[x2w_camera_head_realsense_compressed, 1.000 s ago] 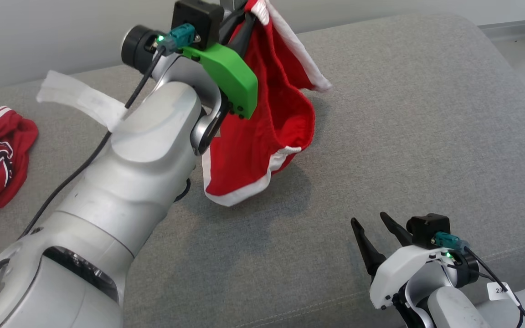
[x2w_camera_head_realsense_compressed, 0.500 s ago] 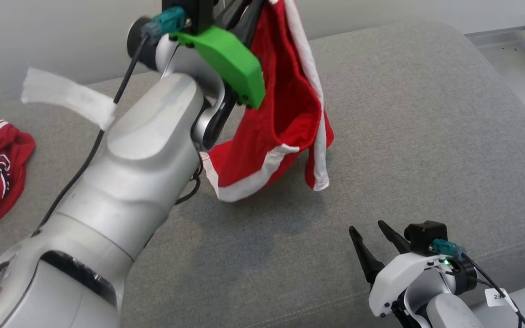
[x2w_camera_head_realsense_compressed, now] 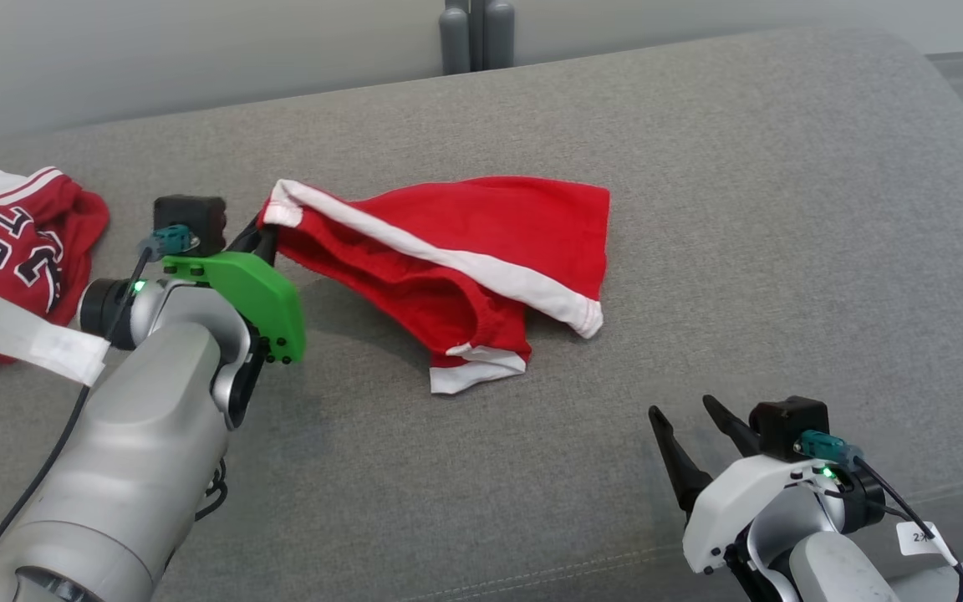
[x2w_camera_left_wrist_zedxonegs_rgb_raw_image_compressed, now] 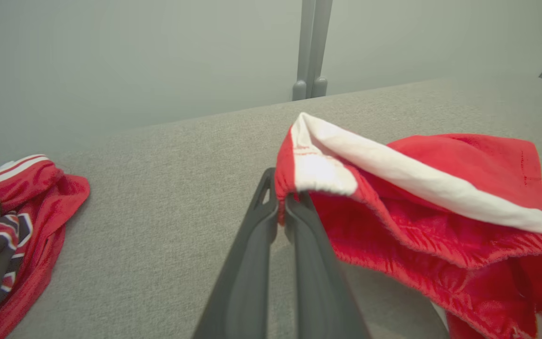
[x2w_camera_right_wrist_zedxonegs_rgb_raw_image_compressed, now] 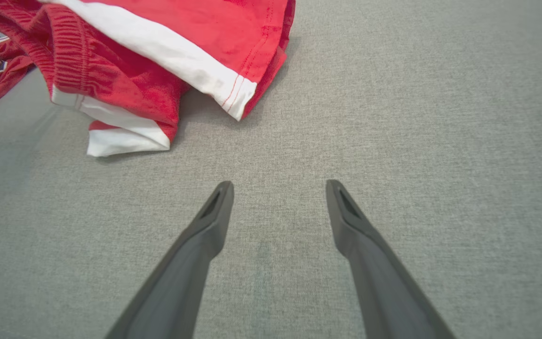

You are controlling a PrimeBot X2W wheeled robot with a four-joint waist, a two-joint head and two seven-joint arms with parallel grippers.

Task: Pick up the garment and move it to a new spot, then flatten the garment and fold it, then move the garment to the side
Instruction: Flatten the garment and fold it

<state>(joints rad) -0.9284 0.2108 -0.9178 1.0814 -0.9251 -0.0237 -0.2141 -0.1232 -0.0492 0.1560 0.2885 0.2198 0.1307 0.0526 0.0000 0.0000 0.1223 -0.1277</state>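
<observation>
Pinching the white-banded corner of the red shorts point(x2w_camera_head_realsense_compressed: 481, 242), your left claw point(x2w_camera_head_realsense_compressed: 262, 234) is clamped tight on the fabric, with the corner held a little off the grey cushion point(x2w_camera_head_realsense_compressed: 782, 251). From that claw the shorts spread away to its right, crumpled, lying on the cushion. Off to its left, apart, sits a red jersey point(x2w_camera_head_realsense_compressed: 5, 251) with lettering. Your right claw point(x2w_camera_head_realsense_compressed: 693, 426) stands with fingers spread wide, nothing between them, over bare cushion; the shorts' white leg hem lies ahead and to its left, not touching.
</observation>
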